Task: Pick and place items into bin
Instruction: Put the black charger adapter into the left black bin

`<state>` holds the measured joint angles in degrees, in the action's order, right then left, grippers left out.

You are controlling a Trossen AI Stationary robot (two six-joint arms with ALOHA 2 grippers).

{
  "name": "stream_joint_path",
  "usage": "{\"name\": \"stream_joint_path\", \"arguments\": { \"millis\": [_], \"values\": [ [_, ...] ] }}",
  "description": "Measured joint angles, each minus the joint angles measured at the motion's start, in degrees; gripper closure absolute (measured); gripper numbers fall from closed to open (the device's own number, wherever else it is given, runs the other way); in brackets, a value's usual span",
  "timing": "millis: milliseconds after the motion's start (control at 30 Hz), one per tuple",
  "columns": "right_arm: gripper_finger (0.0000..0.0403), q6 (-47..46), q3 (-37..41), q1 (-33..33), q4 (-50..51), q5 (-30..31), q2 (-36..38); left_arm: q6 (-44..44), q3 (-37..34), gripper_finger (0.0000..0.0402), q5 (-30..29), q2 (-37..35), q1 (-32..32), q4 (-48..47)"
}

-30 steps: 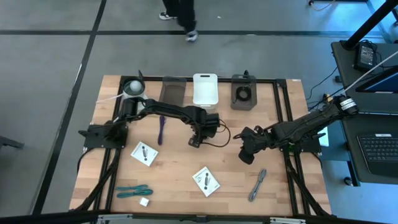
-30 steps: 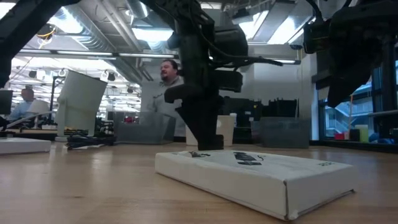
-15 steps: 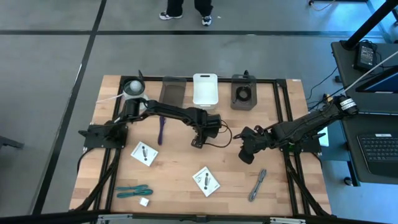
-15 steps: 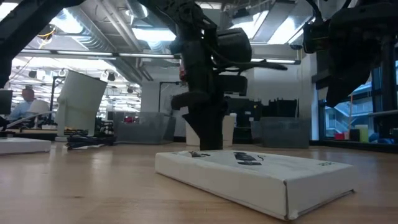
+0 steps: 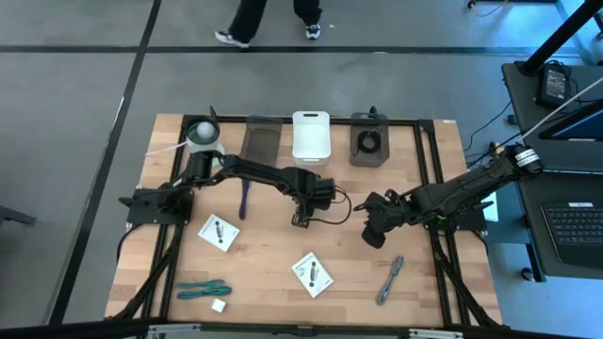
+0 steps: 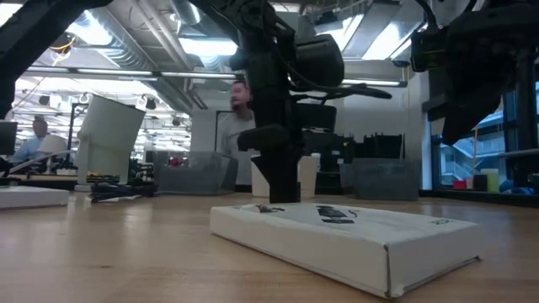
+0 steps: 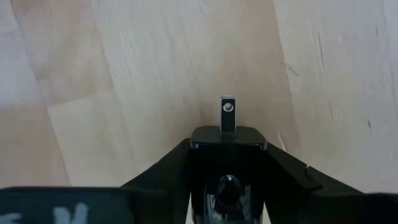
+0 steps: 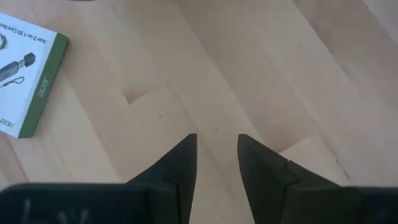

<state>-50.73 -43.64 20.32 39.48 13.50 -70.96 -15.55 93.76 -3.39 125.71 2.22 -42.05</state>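
The tiny black piece (image 7: 227, 115) is being gripped between the closed fingers of the left gripper (image 5: 301, 220), low over the middle of the table (image 5: 264, 254). The right gripper (image 5: 371, 235) is being held nearby with fingers slightly parted, holding nothing, above bare wood.

- On the white packet (image 8: 28, 74) with the green edge, in the right wrist view, we read "acer" on the green band.
- Along that packet's white face we make out a line of small print that seems to read "Acer 2-in-1 SD Card", though its end is cut off at the frame's edge.
- On the packet (image 6: 345, 240) lying nearest in the low view, we see dark marks but cannot read them.
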Motion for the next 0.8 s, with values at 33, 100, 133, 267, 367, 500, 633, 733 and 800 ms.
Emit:
{"name": "stream_joint_path", "arguments": {
  "millis": [33, 100, 133, 267, 367, 500, 633, 733, 800],
  "values": [
    [0.0283, 0.28, 0.00, 0.00, 0.00, 0.02, 0.00, 0.02, 0.00, 0.0258, -0.42, 0.00, -0.22, 0.03],
    [0.0283, 0.98, 0.00, 0.00, 0.00, 0.02, -0.01, 0.00, -0.07, 0.0258, -1.95, -0.32, -0.62, -0.04],
    [0.0283, 1.37, 0.00, 0.01, -0.01, 0.04, -0.02, 0.00, -0.09, 0.0258, -3.09, -0.56, -0.80, -0.19],
    [0.0283, 1.76, 0.00, 0.02, 0.00, 0.38, -0.02, 2.58, -0.11, 0.0258, -6.14, -2.90, -1.29, -1.99],
    [0.0283, 1.86, 0.00, 0.00, -0.02, 1.47, 0.00, 5.67, -0.11, 0.0258, -6.07, -6.08, -1.15, -3.28],
    [0.0283, 1.92, 0.00, 0.00, -0.48, 1.92, -0.02, 12.49, -0.11, 0.0258, -5.98, -12.03, 0.02, -6.67],
    [0.0283, 1.94, 0.00, 0.00, -1.25, 1.97, -0.02, 18.95, -0.11, 0.0258, -7.13, -18.55, 3.60, -12.86],
    [0.0283, 2.88, 0.00, -0.02, -2.84, 1.99, -0.04, 23.48, -0.11, 0.0258, -10.37, -23.06, 7.90, -18.34],
    [0.0283, 3.26, 0.00, -0.08, -4.17, 2.05, -0.03, 26.27, -0.09, 0.0258, -11.82, -25.69, 12.05, -21.03]
  ]
}}
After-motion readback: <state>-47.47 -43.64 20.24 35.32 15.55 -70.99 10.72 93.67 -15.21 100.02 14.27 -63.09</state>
